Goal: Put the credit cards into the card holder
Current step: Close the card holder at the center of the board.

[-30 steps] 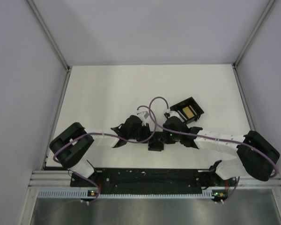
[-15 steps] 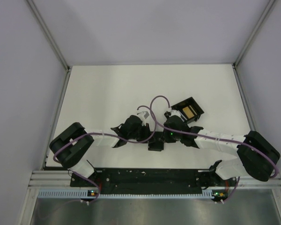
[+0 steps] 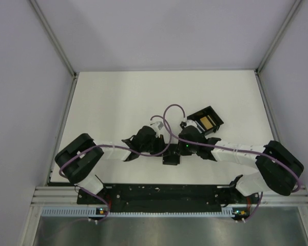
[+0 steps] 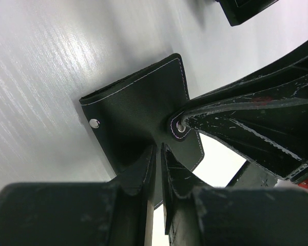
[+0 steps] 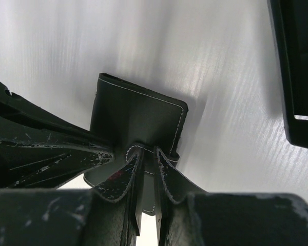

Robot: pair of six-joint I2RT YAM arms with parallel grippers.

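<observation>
grips the card holder (image 4: 138, 102) from 2 sides at once, near the front middle of the table (image 3: 118, 97), between the 2 arms and just in front of the open black box (image 3: 197, 114) with the gold patch (image 3: 207, 122). clamps the left gripper (image 4: 158, 154) on 1 leather edge, fingers almost together with only the flap between them. clamps the right gripper (image 5: 148, 156) the same way on the facing side, pinching a stitched lip that curls up around its fingertips.

seems done this way to draw the 2 layers apart and open a slot mouth: 1 arm alone could neither spread the leather nor steady it. keeps both grips low and close, so the case cannot slide on the smooth top. leaves no hand free for a card, though; finds none of the credit cards in either grip, and cannot tell whether the gold patch is them.

lies broad face up toward both wrist cameras, puckered into a small ridge where pinched. shows a snap stud (image 4: 94, 123) at 1 outer corner and a stitched edge on the side away from each gripper. cannot settle whether the underside touches the table. cannot settle the long axis either: near square from above, foreshortened at the wrists; at a guess, runs front to back across the line joining the 2 grippers.
</observation>
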